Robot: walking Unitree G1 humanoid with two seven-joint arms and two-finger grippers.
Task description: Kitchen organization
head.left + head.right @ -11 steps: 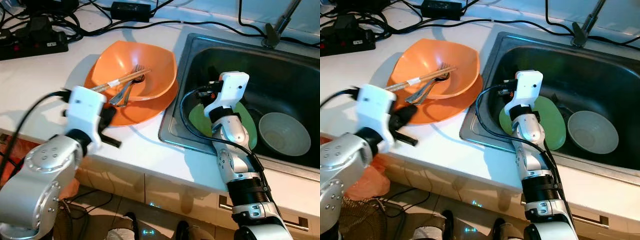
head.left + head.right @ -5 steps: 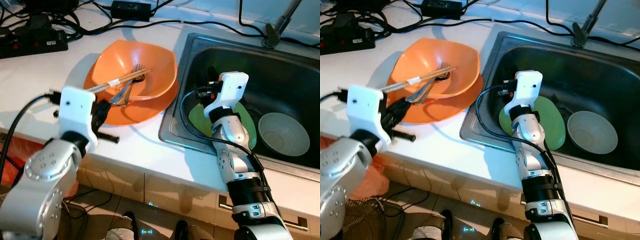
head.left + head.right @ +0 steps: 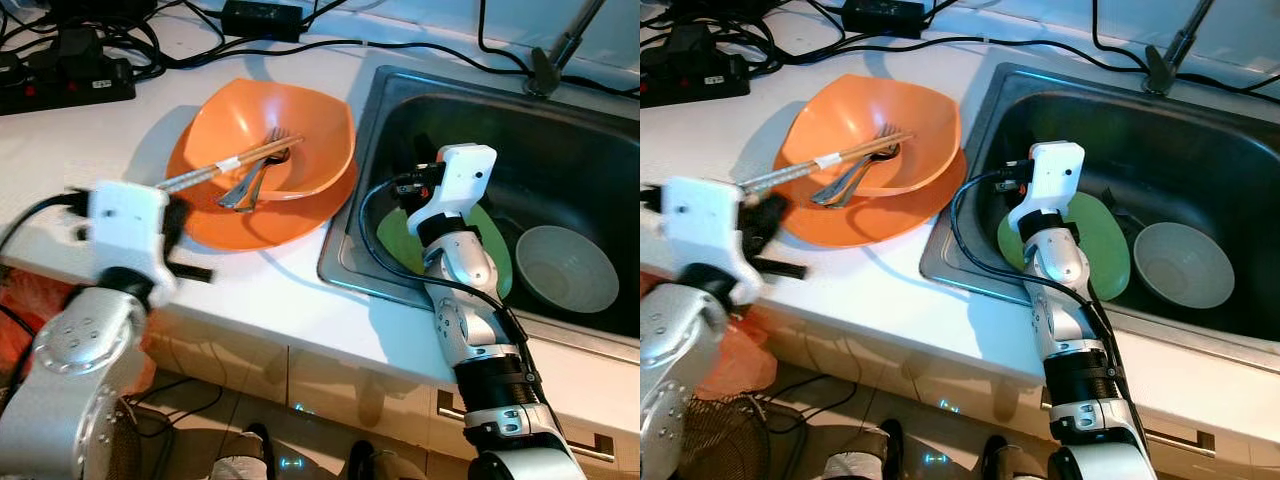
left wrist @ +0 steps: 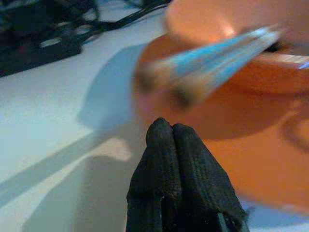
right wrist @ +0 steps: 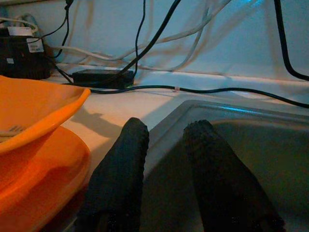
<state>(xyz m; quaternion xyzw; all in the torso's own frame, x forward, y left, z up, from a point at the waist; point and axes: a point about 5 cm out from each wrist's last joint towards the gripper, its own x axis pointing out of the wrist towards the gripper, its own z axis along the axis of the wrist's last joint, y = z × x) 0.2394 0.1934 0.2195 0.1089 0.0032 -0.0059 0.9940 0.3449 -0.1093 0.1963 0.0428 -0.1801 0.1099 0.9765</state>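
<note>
On the white counter [image 3: 290, 290], the left gripper [image 4: 179, 145] hovers just beside the orange plate [image 3: 250, 225], fingers pressed together. An orange bowl [image 3: 275, 130] on that plate holds chopsticks [image 3: 215, 170] and a fork [image 3: 262, 160]. Over the sink [image 3: 570, 130], the right gripper [image 5: 166, 159] holds its fingers slightly spread above a green plate [image 3: 495, 245] beside a pale bowl [image 3: 565, 268].

A white bench [image 3: 270, 290] holds a steel sink [image 3: 560, 120], with black cables [image 3: 180, 45] and a power strip [image 3: 65, 85] strewn well to the left of the sink's left rim, and pale cabinet fronts [image 3: 330, 385] below over dim floor.
</note>
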